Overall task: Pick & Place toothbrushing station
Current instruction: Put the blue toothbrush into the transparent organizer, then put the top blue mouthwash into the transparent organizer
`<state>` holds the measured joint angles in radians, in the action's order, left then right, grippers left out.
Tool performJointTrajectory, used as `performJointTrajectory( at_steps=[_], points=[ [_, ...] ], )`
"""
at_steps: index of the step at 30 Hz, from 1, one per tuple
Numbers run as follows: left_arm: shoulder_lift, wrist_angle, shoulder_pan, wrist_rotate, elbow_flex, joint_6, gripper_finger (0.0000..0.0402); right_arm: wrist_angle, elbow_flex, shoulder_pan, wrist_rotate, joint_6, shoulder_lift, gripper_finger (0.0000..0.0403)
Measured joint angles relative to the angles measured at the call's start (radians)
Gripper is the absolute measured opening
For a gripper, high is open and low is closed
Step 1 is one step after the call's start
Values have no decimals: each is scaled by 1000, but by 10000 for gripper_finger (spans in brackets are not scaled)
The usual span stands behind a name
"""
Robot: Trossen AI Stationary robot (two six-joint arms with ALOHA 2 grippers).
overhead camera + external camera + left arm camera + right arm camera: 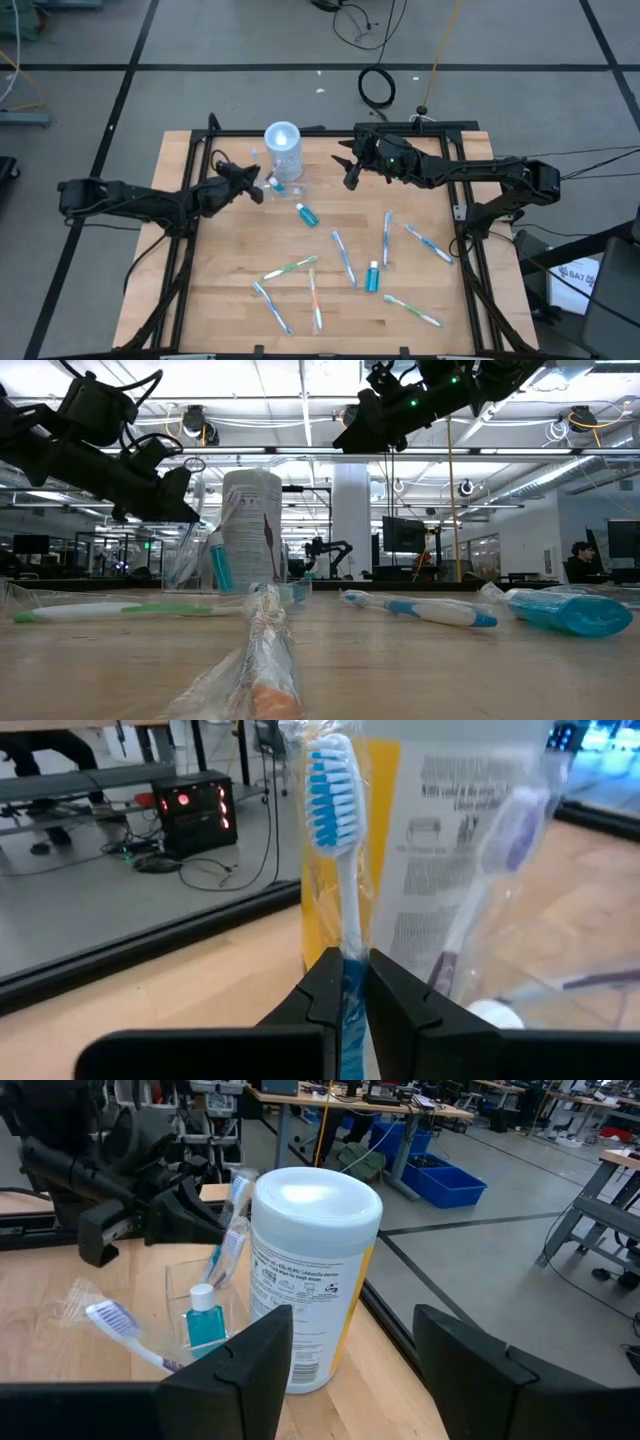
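My left wrist cam shows what the overhead can't: the left gripper point(348, 985) is pinching a wrapped blue toothbrush point(335, 830), bristles upright just past the fingertips. From above, the left gripper point(252, 184) reaches in right beside the holder point(283, 152). The right gripper point(350, 1350) hangs raised with fingers spread wide, the white canister sitting just beyond the gap between them.

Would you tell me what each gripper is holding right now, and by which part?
The left gripper is shut on the handle of a blue-bristled toothbrush, below its head, beside the clear holder. The right gripper is open and holds nothing.
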<state>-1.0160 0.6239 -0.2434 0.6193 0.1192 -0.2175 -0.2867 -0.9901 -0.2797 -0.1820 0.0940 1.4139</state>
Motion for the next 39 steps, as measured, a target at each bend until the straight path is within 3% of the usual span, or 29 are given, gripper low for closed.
performJointTrajectory(
  at_steps=[5, 13, 18, 24, 30, 39],
  points=[
    [-32, 2, -7, -1, 0, -25, 42, 0, 0, 0, 0, 0, 0, 201],
    [-44, 43, -3, -1, 0, -47, 137, 0, 0, 0, 0, 0, 0, 201],
    [-17, 128, 24, 0, 2, 31, 172, 0, 0, 0, 0, 0, 0, 201],
    [45, 173, 66, -1, 37, 124, 174, 0, 0, 0, 0, 0, 0, 201],
    [77, 143, 119, -72, 135, 240, 162, 1, 33, 0, 0, 8, 0, 201],
    [73, -208, 156, -157, 368, 269, 159, 2, 41, 6, 1, -26, 0, 201]
  ],
)
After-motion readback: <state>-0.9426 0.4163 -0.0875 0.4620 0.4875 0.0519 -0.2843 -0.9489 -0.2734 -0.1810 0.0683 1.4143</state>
